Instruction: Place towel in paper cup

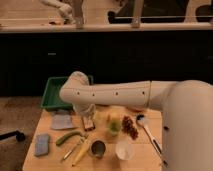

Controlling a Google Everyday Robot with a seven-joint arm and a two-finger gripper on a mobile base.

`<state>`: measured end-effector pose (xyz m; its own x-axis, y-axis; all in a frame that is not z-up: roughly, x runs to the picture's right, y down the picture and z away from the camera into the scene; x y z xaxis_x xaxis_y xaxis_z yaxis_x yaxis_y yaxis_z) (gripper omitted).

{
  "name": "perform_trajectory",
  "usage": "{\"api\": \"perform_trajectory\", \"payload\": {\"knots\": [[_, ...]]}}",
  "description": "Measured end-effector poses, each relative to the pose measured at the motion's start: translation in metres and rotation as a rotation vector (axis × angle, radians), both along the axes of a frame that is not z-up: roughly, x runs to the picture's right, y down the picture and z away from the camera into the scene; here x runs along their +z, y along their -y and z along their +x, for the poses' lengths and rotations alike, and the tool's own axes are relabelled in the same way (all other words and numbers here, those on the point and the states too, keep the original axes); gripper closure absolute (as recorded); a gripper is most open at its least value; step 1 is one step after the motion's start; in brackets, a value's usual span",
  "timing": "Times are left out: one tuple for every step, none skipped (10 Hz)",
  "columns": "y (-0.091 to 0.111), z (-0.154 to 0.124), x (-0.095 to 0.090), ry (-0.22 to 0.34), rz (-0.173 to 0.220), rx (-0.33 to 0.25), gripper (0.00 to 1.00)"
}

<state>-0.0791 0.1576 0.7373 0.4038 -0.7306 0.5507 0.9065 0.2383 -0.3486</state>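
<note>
The towel (pixel 62 121), a pale grey-blue cloth, lies flat on the left part of the wooden table (pixel 52 162), just in front of the green tray. The white paper cup (pixel 124 149) stands upright near the table's front edge, right of centre. My white arm reaches in from the right, and its gripper (pixel 88 123) points down over the table just right of the towel. The gripper is open with nothing in it. It sits well to the left of and behind the paper cup.
A green tray (pixel 56 93) sits at the back left. A darker blue pad (pixel 42 144) lies front left. A dark metal cup (pixel 97 148) stands beside the paper cup, and a green vegetable (pixel 69 137), a banana (pixel 82 151), grapes (pixel 130 127) and a spoon (pixel 146 126) lie around it.
</note>
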Motion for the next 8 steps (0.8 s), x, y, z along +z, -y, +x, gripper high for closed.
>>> {"api": "perform_trajectory", "payload": {"knots": [[0.0,0.0,0.0,0.0,0.0,0.0,0.2],[0.0,0.0,0.0,0.0,0.0,0.0,0.2],[0.0,0.0,0.0,0.0,0.0,0.0,0.2],[0.0,0.0,0.0,0.0,0.0,0.0,0.2],[0.0,0.0,0.0,0.0,0.0,0.0,0.2],[-0.0001,-0.0002,-0.0001,0.003,0.0,0.0,0.2],[-0.0004,-0.0002,-0.0014,0.008,0.002,-0.011,0.2],[-0.0006,-0.0064,-0.0032,0.028,0.004,-0.051,0.2]]}}
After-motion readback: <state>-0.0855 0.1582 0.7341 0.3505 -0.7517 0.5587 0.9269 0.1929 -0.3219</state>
